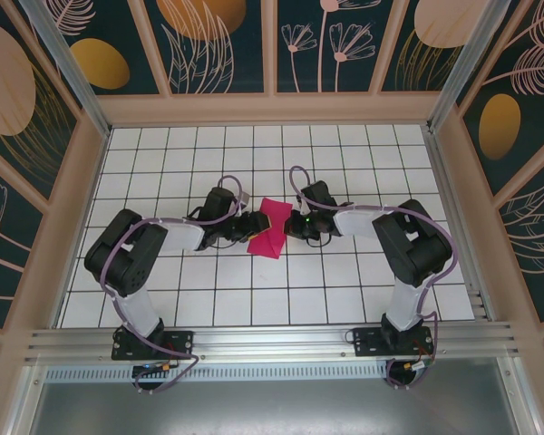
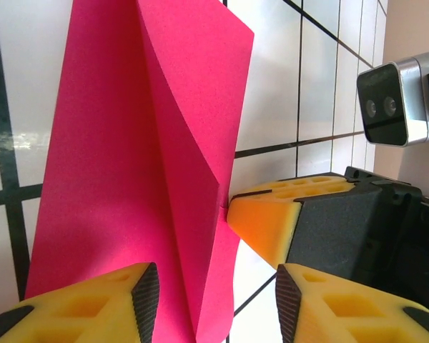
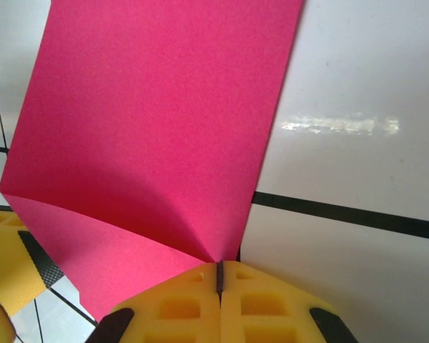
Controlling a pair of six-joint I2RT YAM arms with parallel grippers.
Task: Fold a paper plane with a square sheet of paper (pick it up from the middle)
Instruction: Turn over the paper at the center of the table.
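**Pink paper (image 1: 270, 228) pinched from one side only**

My right pincer (image 3: 219, 275) is pressed together on the paper's right edge. My left pincer (image 2: 216, 300) stands spread at the left edge, with paper between its fingers, unpinched. The paper's long axis runs front to back between them, both equally near.

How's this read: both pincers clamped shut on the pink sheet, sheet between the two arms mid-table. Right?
Not quite. The left pincer is open: the left wrist view shows its fingers standing apart, with the pink sheet running into the gap between them. The right pincer is shut on the sheet's edge, and the sheet does sit between the two arms mid-table.
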